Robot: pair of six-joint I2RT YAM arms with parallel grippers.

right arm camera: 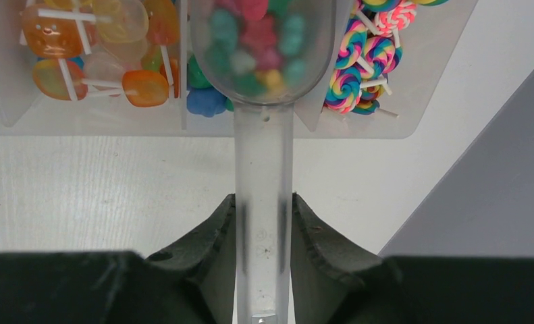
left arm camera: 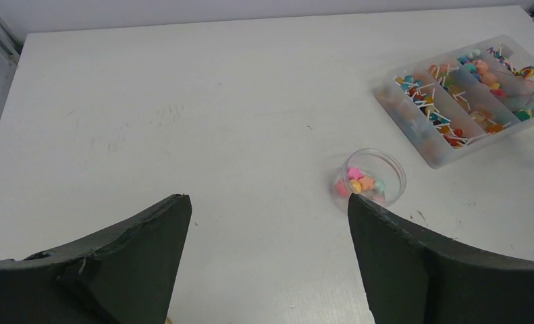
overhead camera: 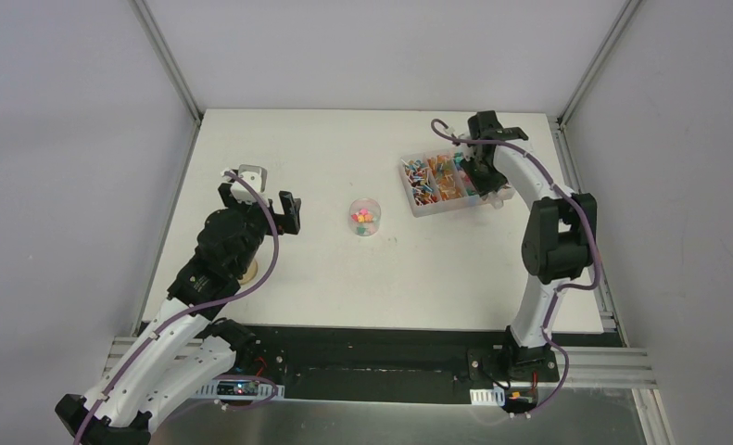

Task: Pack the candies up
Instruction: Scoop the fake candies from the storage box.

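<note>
My right gripper [right arm camera: 264, 202] is shut on the handle of a clear plastic scoop [right arm camera: 262, 101]. Its bowl holds small candies [right arm camera: 257, 47] and sits over the clear divided tray [right arm camera: 399, 101], which also shows in the top view [overhead camera: 416, 206] at the back right, under my right gripper [overhead camera: 478, 176]. A small clear cup [overhead camera: 365, 218] with a few candies [left arm camera: 360, 182] stands mid-table. My left gripper [overhead camera: 265, 199] is open and empty, left of the cup, and shows in its wrist view [left arm camera: 267, 206] above bare table.
The tray [left arm camera: 436, 156] holds lollipops and sweets in several compartments. A round wooden disc [overhead camera: 249, 271] lies partly hidden under my left arm. Grey walls close in the table at left, right and back.
</note>
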